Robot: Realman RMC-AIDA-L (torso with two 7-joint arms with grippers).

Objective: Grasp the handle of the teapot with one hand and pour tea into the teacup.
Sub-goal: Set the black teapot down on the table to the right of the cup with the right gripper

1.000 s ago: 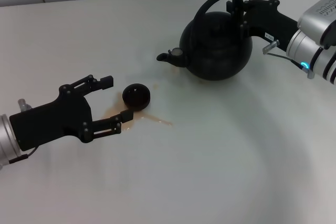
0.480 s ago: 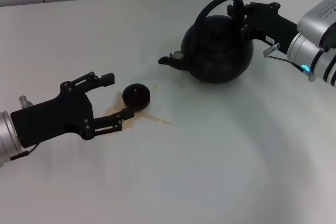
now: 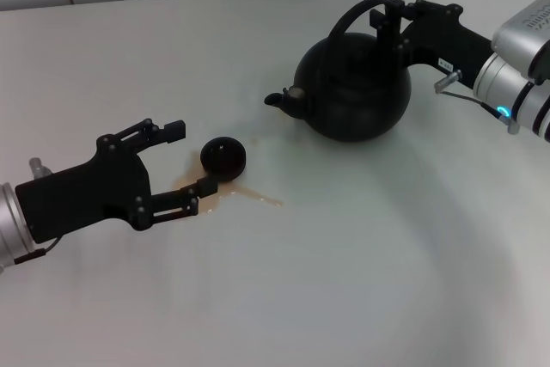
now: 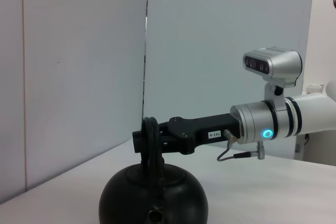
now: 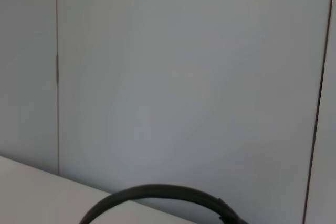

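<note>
Teapot (image 3: pixel 354 85) pour setup, current state. Right gripper (image 3: pixel 388 21) comes in from 3 o'clock and is clamped on the handle (image 3: pixel 359 9) near the top of the arch, on its 3 o'clock side. Fingers closed around the hoop; left wrist view confirms it, with the black gripper body (image 4: pixel 184 135) running straight into the handle (image 4: pixel 151 145) above the pot (image 4: pixel 154 198). Right wrist view shows only a curved slice of the handle (image 5: pixel 163 195) against a grey wall panel (image 5: pixel 184 77); own fingers not in that shot.

Teapot sits at about 1 o'clock on the table (image 3: pixel 344 281), roughly level, base at or just above the surface, can't tell which. Spout (image 3: pixel 279 99) points toward 9 o'clock, well short of the cup.

Teacup (image 3: pixel 223 155) is at about 9 o'clock from centre, upright on the table, well apart from the teapot. Brown tea (image 3: pixel 245 195) is spilled on the table beside the cup, a puddle by its base plus a thin streak running toward 4 o'clock. Cup contents not readable.

Left gripper (image 3: pixel 185 162) reaches in from 8 o'clock, jaws wide open, holding nothing. Upper finger (image 3: pixel 163 131) stands clear of the cup; lower finger tip (image 3: pixel 204 186) is held well above the table, overlapping the cup's near edge only in the head view.
</note>
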